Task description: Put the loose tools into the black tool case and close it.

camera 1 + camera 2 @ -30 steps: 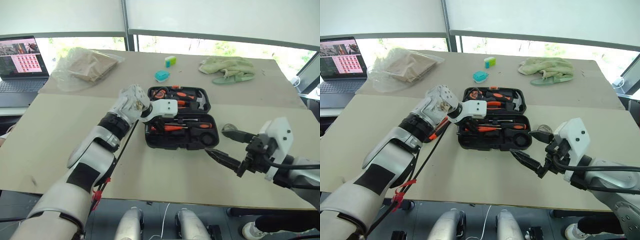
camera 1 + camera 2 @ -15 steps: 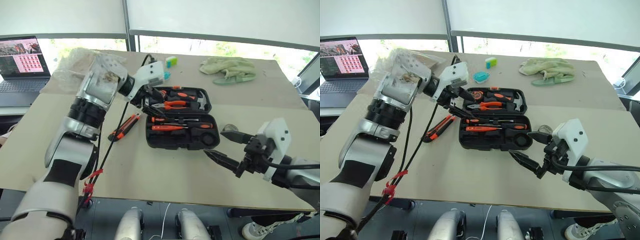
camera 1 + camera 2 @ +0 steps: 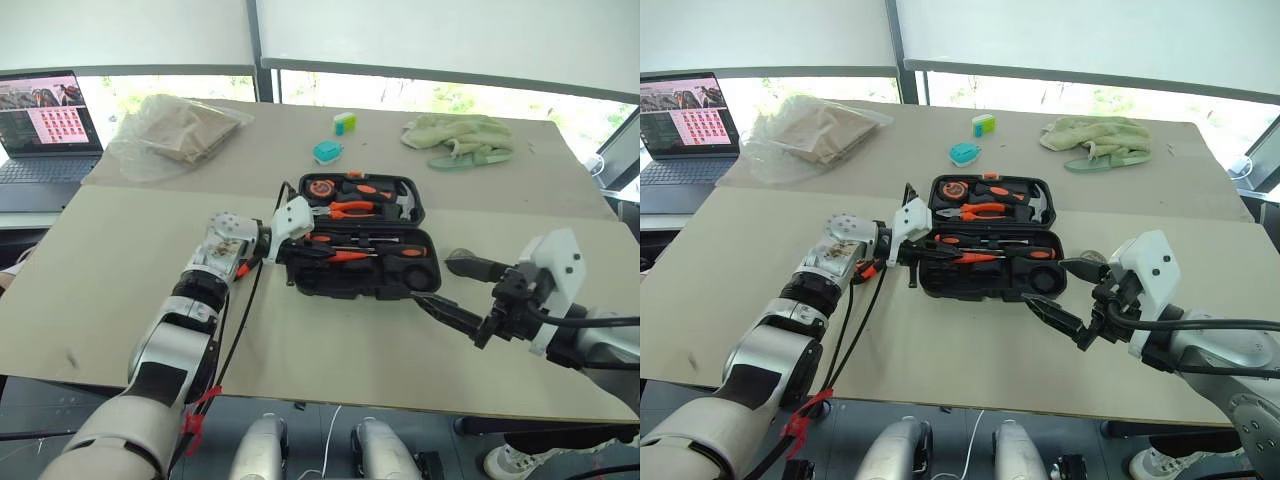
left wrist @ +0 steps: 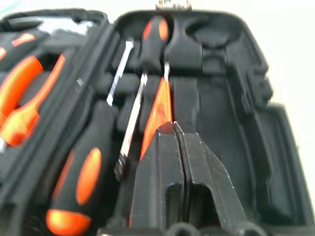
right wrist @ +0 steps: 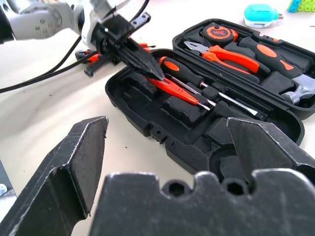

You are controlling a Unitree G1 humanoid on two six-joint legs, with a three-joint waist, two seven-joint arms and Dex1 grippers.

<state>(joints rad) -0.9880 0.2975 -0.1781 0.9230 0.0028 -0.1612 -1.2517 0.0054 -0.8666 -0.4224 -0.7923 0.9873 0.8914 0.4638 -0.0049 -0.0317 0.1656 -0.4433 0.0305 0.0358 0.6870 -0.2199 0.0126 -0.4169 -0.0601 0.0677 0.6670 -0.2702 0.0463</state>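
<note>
The black tool case lies open at mid-table. Its near half holds two orange-and-black-handled screwdrivers and a slim orange screwdriver. My left gripper reaches in from the case's left end, shut, with its tip at the slim screwdriver's handle. The black-and-orange utility knife lies on the table left of the case, mostly hidden under my left forearm. My right gripper hovers wide open at the case's right front corner, holding nothing. A small dark tape roll sits by its upper finger.
Pliers, a tape measure and a hammer fill the case's far half. Behind the case are a teal object, a green-yellow block and a green cloth. A plastic bag and a laptop sit far left.
My left arm turned at the case's left side, and its gripper shut with the tip now in the near half. The knife is now under the forearm. The right arm held still.
</note>
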